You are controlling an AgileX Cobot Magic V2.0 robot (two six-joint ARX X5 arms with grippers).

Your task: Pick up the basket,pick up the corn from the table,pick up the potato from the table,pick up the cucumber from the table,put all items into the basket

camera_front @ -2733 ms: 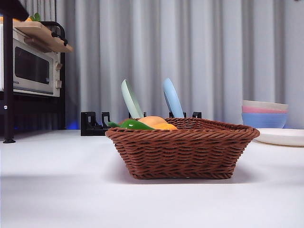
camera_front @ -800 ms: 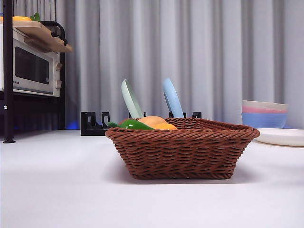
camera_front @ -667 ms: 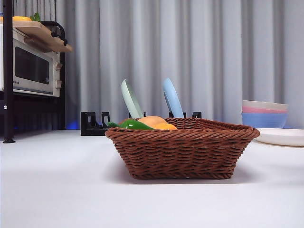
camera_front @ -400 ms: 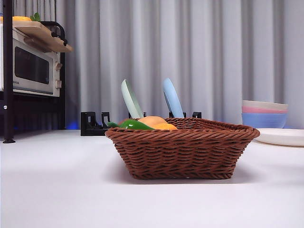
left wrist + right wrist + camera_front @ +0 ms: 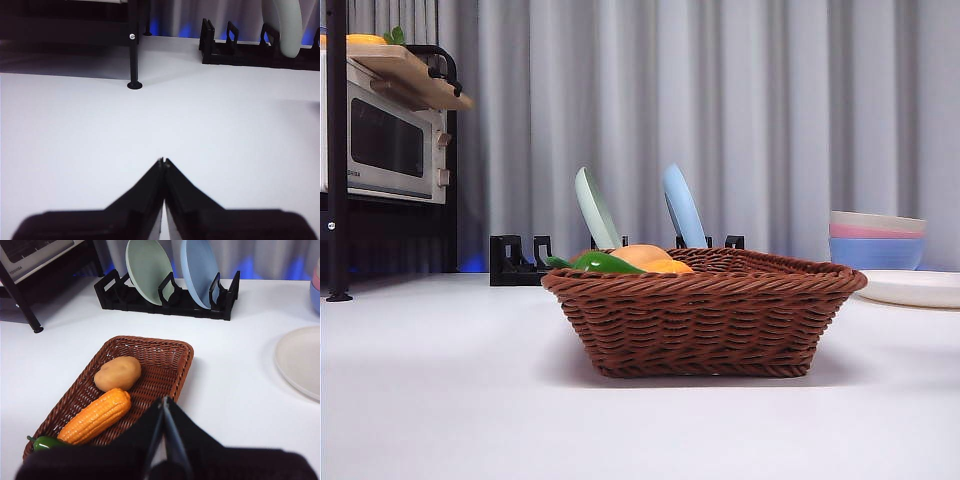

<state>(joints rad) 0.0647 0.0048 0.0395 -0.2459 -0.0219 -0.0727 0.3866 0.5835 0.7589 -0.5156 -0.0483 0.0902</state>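
The brown wicker basket (image 5: 705,312) stands on the white table (image 5: 440,400) in the front view. From the right wrist view the basket (image 5: 165,357) holds the tan potato (image 5: 118,373), the orange corn (image 5: 95,416) and, at one end, the green cucumber (image 5: 45,442). In the front view only the tops of the cucumber (image 5: 605,263) and the corn (image 5: 668,266) show over the rim. My right gripper (image 5: 165,405) hangs shut and empty short of the basket. My left gripper (image 5: 163,162) is shut and empty over bare table, away from the basket.
A black dish rack (image 5: 165,297) with a green plate (image 5: 147,267) and a blue plate (image 5: 200,270) stands behind the basket. A microwave (image 5: 385,140) on a black shelf sits at the left. A white plate (image 5: 300,360) and stacked bowls (image 5: 876,240) lie to the right.
A dark arm tip at the front view's top left corner has left the picture since the oldest frame. The basket and its contents have not moved.
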